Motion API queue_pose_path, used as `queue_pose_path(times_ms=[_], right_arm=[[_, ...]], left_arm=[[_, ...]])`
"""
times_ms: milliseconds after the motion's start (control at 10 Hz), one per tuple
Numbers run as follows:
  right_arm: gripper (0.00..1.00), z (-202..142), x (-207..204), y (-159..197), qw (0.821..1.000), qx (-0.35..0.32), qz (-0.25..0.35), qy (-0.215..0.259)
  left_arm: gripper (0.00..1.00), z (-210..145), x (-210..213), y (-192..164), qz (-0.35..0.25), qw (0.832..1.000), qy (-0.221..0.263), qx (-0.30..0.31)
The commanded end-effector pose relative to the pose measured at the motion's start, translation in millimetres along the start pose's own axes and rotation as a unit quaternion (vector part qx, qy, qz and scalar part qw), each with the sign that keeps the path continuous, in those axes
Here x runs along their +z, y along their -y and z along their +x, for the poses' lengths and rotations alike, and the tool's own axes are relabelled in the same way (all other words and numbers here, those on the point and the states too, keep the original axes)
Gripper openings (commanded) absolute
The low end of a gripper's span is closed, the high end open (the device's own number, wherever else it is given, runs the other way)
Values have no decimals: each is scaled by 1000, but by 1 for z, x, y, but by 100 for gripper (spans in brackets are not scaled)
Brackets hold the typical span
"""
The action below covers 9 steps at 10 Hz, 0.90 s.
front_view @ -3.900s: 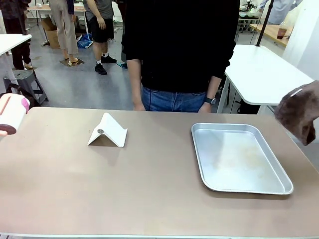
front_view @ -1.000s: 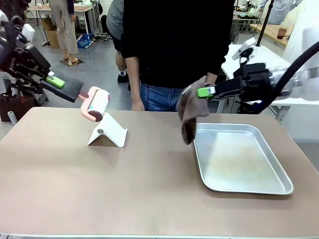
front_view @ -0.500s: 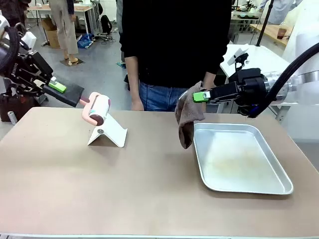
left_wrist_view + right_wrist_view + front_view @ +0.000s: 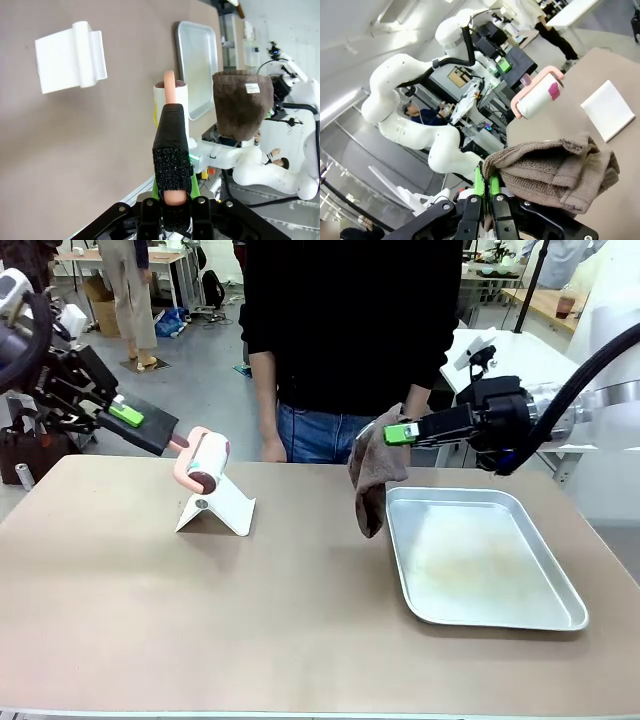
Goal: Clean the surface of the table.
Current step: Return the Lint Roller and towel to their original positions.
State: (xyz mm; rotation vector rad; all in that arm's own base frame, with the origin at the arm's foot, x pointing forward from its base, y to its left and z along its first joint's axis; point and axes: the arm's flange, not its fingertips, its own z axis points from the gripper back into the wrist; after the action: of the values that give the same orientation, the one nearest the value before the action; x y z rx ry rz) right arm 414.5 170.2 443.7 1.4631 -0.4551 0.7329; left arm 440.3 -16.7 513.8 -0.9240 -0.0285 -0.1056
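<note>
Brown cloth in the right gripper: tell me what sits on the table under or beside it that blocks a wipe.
The brown cloth hangs from the right gripper above the table, beside the metal tray's left rim. The tray covers the right side; a white stand sits left. Between them nothing visible lies.

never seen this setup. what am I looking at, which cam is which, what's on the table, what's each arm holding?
Two white robot arms work at a large tan-brown table, with a person standing at the far side. The front view comes from a fixed camera between the arms. The other two views come from cameras on each wrist, looking along that gripper's fingers.

On the table lie a folded white plastic stand and a shiny silver metal tray.

The left gripper is shut on the handle of a pink and white lint roller, held high in the air, off to the side of the stand. The right gripper is shut on a brown cloth, which hangs beside the tray's near-left edge.
</note>
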Motion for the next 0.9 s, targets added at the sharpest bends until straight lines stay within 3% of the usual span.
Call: queue_pose_path(times_ms=[0, 500, 700, 800], right_arm=[[4, 15, -39, 23, 999, 20, -42, 24], [4, 23, -103, 50, 996, 11, -83, -39], [4, 14, -116, 72, 993, -28, -88, -78], [4, 10, -113, 77, 991, -42, -103, -74]], left_arm=[[22, 36, -19, 17, 36, 999, -23, 12], [22, 75, -66, 33, 78, 993, -85, 21], [22, 88, -83, 34, 113, 991, -67, 23], [22, 91, -89, 33, 118, 991, -58, 20]])
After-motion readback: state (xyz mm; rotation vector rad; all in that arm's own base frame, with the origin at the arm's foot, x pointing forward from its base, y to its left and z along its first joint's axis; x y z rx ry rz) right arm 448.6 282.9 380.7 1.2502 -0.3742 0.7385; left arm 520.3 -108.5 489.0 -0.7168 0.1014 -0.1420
